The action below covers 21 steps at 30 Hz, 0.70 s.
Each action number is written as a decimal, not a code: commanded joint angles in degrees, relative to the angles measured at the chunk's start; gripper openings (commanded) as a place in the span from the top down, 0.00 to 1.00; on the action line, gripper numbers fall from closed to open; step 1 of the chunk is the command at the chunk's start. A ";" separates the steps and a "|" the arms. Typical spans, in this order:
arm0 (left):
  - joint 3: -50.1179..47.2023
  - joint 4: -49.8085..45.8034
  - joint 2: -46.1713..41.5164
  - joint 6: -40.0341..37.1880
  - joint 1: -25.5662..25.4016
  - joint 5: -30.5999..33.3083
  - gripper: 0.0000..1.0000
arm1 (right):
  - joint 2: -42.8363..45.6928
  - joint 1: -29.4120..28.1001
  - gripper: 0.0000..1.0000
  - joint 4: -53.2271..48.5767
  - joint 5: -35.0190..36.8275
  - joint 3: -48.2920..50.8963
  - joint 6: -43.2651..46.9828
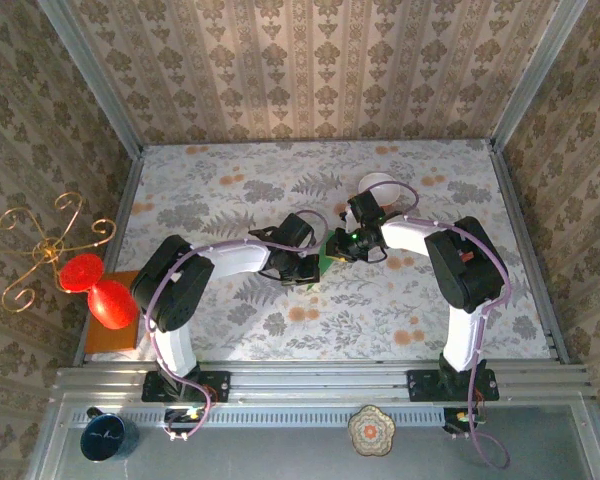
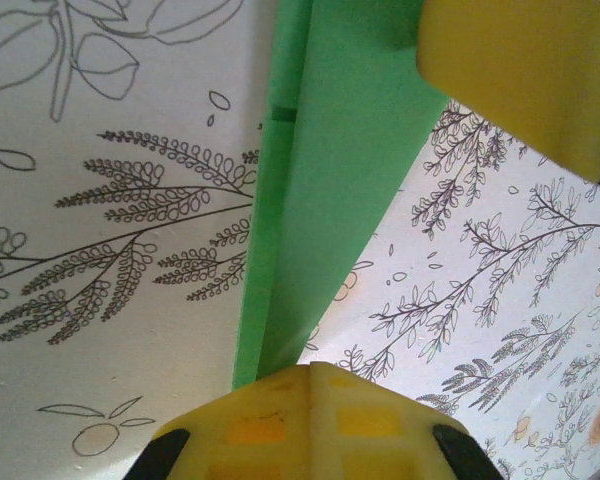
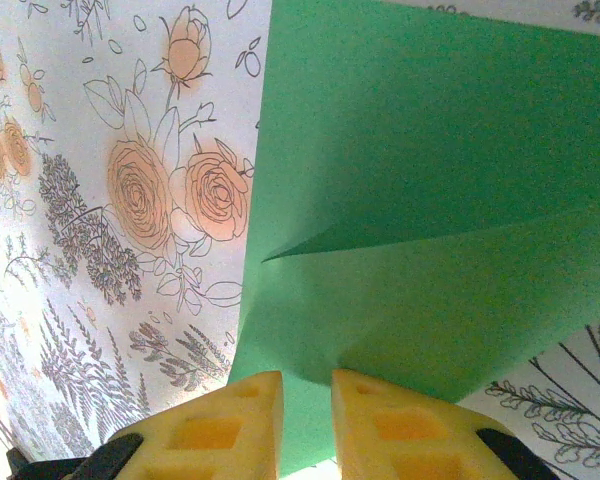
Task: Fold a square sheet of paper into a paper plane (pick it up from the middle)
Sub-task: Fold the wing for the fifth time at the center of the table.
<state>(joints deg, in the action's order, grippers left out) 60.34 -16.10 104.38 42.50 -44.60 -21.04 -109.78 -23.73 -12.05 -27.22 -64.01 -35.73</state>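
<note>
Top external: paper (image 1: 330, 252) mostly arm-hidden

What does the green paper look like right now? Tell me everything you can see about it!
The green paper is bright, plain and matte, with no marks. It is already folded: the left wrist view shows it as a narrow layered strip with a long crease, and the right wrist view shows a flap overlapping another layer. It sits mid-table over the flowery tablecloth. The left gripper is shut on one end, and the right gripper is part open, with the paper between its yellow fingers.
</note>
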 commanded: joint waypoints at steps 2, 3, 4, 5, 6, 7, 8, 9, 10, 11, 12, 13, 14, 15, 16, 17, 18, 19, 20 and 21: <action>-0.79 -1.07 -0.25 1.44 -0.39 -0.14 0.94 | -1.30 0.17 0.77 -2.16 1.19 -1.48 1.18; -0.83 -0.97 -0.16 1.61 -0.40 -0.14 0.94 | -1.27 0.17 0.77 -2.12 1.20 -1.47 1.18; -0.97 -0.86 -0.14 1.77 -0.48 -0.23 0.94 | -1.40 0.17 0.77 -2.13 1.18 -1.47 1.18; -1.10 -0.73 -0.06 1.83 -0.46 -0.23 0.94 | -1.40 0.16 0.77 -2.18 1.28 -1.49 1.10; -1.10 -0.71 0.08 1.97 -0.52 -0.23 0.94 | -1.43 0.17 0.77 -2.15 1.29 -1.56 1.10; -1.10 -0.75 0.20 1.97 -0.61 -0.26 0.94 | -1.49 0.17 0.77 -2.18 1.25 -1.56 1.10; -1.10 -0.78 0.34 2.05 -0.64 -0.31 0.94 | -1.51 0.17 0.77 -2.05 1.28 -1.56 1.09; -1.10 -0.66 0.43 2.13 -0.74 -0.32 0.94 | -1.49 0.17 0.77 -2.12 1.29 -1.60 1.10; -1.19 -0.56 0.56 2.19 -0.83 -0.40 0.94 | -1.52 0.17 0.77 -2.14 1.29 -1.65 1.10; -1.26 -0.47 0.69 2.23 -0.91 -0.41 0.94 | -1.52 0.17 0.77 -2.17 1.29 -1.65 1.10; -1.25 -0.51 0.90 2.30 -0.88 -0.41 0.94 | -1.55 0.17 0.77 -2.16 1.38 -1.65 1.10; -1.28 -0.50 1.00 2.32 -1.01 -0.41 0.94 | -1.62 0.17 0.77 -2.25 1.38 -1.65 1.10; -1.36 -0.51 1.13 2.28 -0.99 -0.33 0.94 | -1.59 0.17 0.77 -2.25 1.45 -1.65 1.11; -1.45 -0.51 1.26 2.32 -0.98 -0.32 0.94 | -1.69 0.16 0.77 -2.33 1.43 -1.65 1.14; -1.45 -0.44 1.33 2.32 -1.01 -0.24 0.94 | -1.75 0.17 0.77 -2.39 1.56 -1.65 1.10; -1.53 -0.51 1.35 2.32 -0.98 -0.17 0.94 | -1.85 0.17 0.77 -2.50 1.62 -1.65 1.10; -1.58 -0.45 1.40 2.32 -0.95 -0.14 0.94 | -1.99 0.17 0.77 -2.49 1.73 -1.73 1.10; -1.67 -0.51 1.44 2.32 -0.99 -0.06 0.94 | -2.08 0.17 0.77 -2.59 1.73 -1.73 1.10; -1.79 -0.39 1.53 2.32 -1.02 0.02 0.94 | -2.13 0.17 0.77 -2.77 1.82 -1.73 1.10; -1.90 -0.35 1.62 2.37 -0.95 0.03 0.94 | -2.19 0.17 0.77 -2.74 1.91 -1.82 1.10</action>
<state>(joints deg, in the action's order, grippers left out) 59.88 -15.66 104.73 43.97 -45.34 -21.04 -110.76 -23.73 -12.47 -27.00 -64.47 -35.73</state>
